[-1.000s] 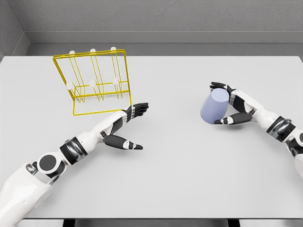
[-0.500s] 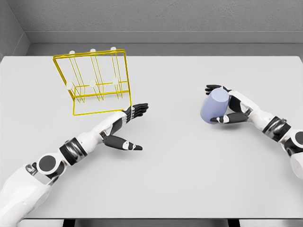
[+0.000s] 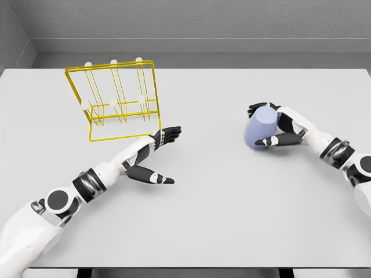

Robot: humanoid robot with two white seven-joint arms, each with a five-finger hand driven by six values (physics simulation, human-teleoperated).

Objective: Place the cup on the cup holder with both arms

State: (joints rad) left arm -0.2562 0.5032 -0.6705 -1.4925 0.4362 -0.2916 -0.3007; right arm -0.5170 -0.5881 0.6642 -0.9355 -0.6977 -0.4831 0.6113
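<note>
Right hand gripping the cup, rack waiting empty on the far left.

Farthest left, the yellow wire cup holder (image 3: 113, 99) with white-tipped pegs is standing upright on the flat grey table (image 3: 208, 197), and none of its pegs is carrying anything. Just in front and right of that holder, the left hand (image 3: 153, 152) is open with fingers straight and close together, only the thumb apart, holding nothing. Well to the right of the holder, the pale lilac tapered plastic cup (image 3: 260, 128) is being gripped by the right hand (image 3: 279, 128), fingers behind its far side and thumb across its near side. The cup is tilting, its long axis leaning up and to the right, wider end towards the holder. I judge the grasp done; carrying, any handover and hanging are all remaining.
</note>
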